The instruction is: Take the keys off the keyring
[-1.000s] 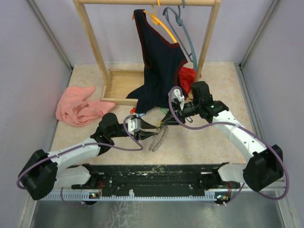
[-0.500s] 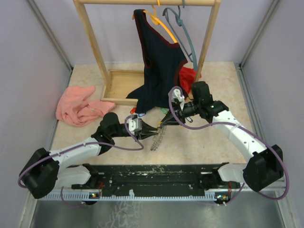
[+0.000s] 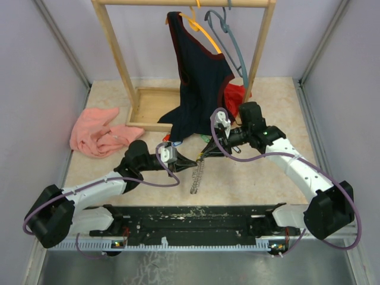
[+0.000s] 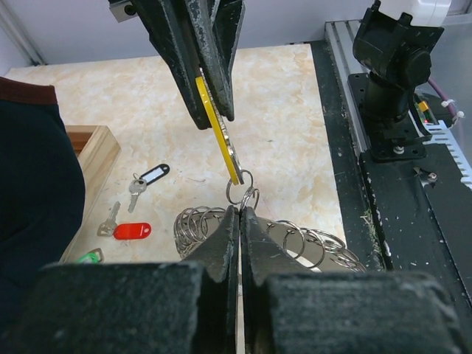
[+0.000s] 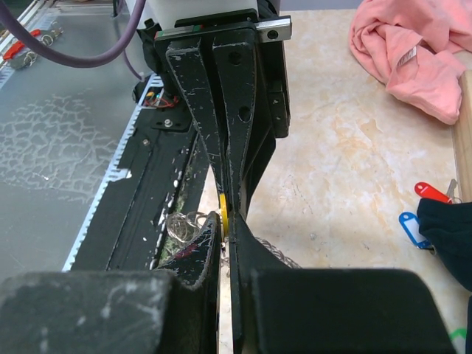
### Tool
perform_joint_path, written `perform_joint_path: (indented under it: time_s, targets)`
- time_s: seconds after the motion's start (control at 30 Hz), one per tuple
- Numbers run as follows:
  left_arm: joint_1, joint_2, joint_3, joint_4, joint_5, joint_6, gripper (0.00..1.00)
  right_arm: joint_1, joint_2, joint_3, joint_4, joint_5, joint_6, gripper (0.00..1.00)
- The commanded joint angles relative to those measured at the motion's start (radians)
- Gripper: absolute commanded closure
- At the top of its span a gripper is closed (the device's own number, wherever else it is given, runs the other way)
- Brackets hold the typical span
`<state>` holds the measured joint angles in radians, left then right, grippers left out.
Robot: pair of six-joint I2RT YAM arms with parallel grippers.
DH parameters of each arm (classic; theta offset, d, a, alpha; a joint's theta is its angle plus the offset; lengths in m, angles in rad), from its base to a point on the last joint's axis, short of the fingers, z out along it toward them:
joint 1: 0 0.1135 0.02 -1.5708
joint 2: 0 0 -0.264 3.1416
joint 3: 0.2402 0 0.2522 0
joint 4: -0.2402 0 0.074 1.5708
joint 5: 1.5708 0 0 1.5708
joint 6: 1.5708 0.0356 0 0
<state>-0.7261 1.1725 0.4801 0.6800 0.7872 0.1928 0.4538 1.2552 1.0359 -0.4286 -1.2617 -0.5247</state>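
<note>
left claw [image 4: 240, 215] clamped shut on keyring [image 3: 196, 176], which hangs over mid worktop [image 3: 255, 185]. right claw [image 5: 226, 221] pinched shut on yellow key [image 4: 225, 144], not yet off. red key [image 4: 133, 231], blue key [image 4: 151, 175], green key [image 4: 88, 257] lie loose. judged partly done.

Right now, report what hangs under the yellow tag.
Small rings hang under the yellow tag, leading to the keyring. The left gripper, shut on the keyring, covers the link between them.
</note>
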Motion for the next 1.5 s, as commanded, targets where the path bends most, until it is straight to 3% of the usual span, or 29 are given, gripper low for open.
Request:
perform_joint_path:
  time_s: [0.0,0.37,0.67,1.1,1.47]
  targets:
    - [0.011,-0.001,0.023,0.019,0.007,-0.028,1.0,-0.017,-0.005,0.065,0.012,-0.046,-0.027,1.0]
    - [0.024,-0.055,-0.046,0.144,-0.056,-0.102,1.0,-0.054,-0.016,0.081,-0.049,-0.029,-0.09,1.0]
    - [0.025,-0.097,-0.146,0.421,-0.14,-0.25,1.0,-0.055,-0.008,0.062,-0.058,-0.006,-0.132,1.0]
    - [0.017,0.123,-0.221,1.038,-0.303,-0.594,1.0,-0.027,-0.011,-0.016,0.038,-0.028,-0.171,1.0]
    - [-0.085,0.227,-0.22,1.11,-0.546,-0.568,1.0,0.005,-0.012,-0.053,0.111,-0.018,-0.151,1.0]
